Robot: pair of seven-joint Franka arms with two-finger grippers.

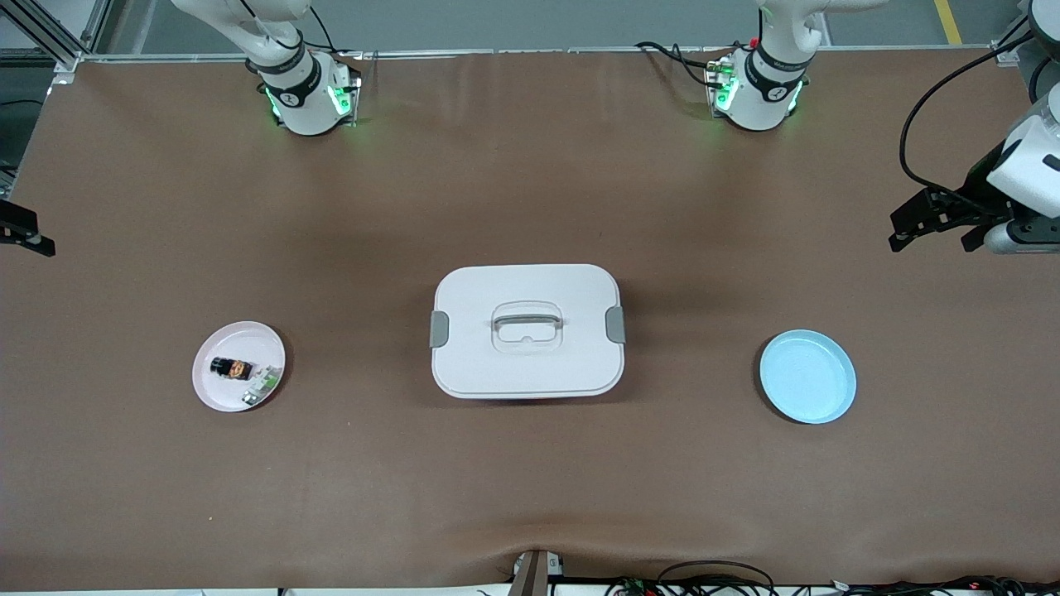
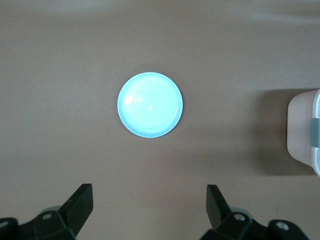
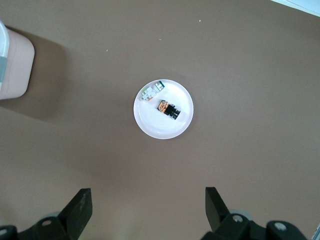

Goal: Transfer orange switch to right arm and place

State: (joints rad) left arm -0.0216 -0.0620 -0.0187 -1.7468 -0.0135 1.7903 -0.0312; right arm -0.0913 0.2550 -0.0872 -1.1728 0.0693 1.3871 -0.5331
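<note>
Brown tabletop carries a pink plate (image 1: 207, 389) at the front view's lower left holding the orange switch (image 1: 230, 367), seemingly light, rigid, best pinched across its black sides; left gripper (image 2: 150, 207) and right gripper (image 3: 148, 206) hover wide apart, empty.

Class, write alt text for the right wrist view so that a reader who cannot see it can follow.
A pink plate on the brown table holds the orange switch and, beside it, a small white-and-green component. The right hand hovers above with fingers open, and a corner of a white lidded box shows at the edge.
</note>
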